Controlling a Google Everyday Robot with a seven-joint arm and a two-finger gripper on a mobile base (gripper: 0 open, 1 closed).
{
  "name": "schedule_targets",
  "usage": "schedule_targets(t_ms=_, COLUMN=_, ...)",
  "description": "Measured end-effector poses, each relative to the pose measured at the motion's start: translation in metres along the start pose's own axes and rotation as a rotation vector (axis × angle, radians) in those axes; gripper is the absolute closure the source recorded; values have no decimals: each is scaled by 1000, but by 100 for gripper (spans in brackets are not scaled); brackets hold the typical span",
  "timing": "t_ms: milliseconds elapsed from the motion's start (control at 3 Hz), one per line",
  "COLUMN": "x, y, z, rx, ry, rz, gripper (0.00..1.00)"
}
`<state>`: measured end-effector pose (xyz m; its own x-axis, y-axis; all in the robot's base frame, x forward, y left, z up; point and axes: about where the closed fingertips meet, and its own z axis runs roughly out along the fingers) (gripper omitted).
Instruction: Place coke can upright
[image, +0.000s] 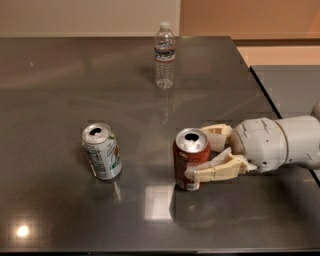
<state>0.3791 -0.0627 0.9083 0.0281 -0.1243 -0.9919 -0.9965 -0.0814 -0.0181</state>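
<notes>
The coke can (186, 161) is red with a silver open top. It is held upright just above the dark table (60, 80), right of the middle. My gripper (199, 152) reaches in from the right and is shut on the can. The near finger (215, 173) lies across the can's front lower side, and the far finger (216, 134) sits behind its upper right. The can's base is still a little above the table.
A silver-and-green soda can (101, 151) stands upright to the left of the coke can. A clear water bottle (164, 56) stands at the back. The table's right edge (260, 85) runs close past my arm.
</notes>
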Motion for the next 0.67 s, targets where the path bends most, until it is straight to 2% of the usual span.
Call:
schedule_targets(t_ms=333, x=9, y=-1, z=-2, rx=32, ry=-30, rz=13, gripper=82)
schedule_targets(t_ms=667, x=14, y=-2, z=-4, rx=61, ry=-64, rz=22, gripper=59)
